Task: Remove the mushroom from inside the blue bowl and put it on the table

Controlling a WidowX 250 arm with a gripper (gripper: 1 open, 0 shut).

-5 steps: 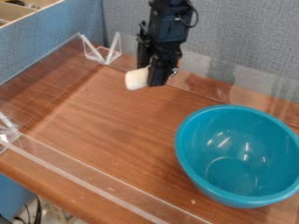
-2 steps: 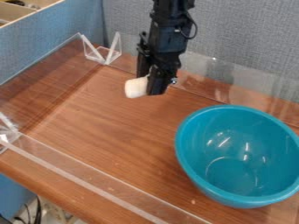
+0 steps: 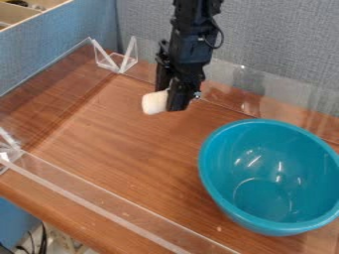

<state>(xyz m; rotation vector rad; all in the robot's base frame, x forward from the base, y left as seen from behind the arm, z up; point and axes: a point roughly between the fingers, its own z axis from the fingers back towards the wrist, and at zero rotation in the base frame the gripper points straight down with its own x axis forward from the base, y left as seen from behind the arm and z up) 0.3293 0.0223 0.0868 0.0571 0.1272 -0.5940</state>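
Observation:
My gripper (image 3: 171,98) hangs above the table (image 3: 119,149), left of and behind the blue bowl (image 3: 271,176). Its black fingers are shut on the mushroom (image 3: 157,101), whose cream-white stem sticks out to the left while the cap is hidden between the fingers. The mushroom hangs a little above the wood, apart from it. Nothing lies inside the bowl at the front right.
Low clear acrylic walls (image 3: 79,193) edge the table, with a clear bracket (image 3: 117,57) at the back left corner. A blue fabric partition (image 3: 59,45) stands behind on the left, a grey one (image 3: 284,40) on the right.
The gripper has come down and slightly forward with the mushroom still in its fingers. The bowl has not moved.

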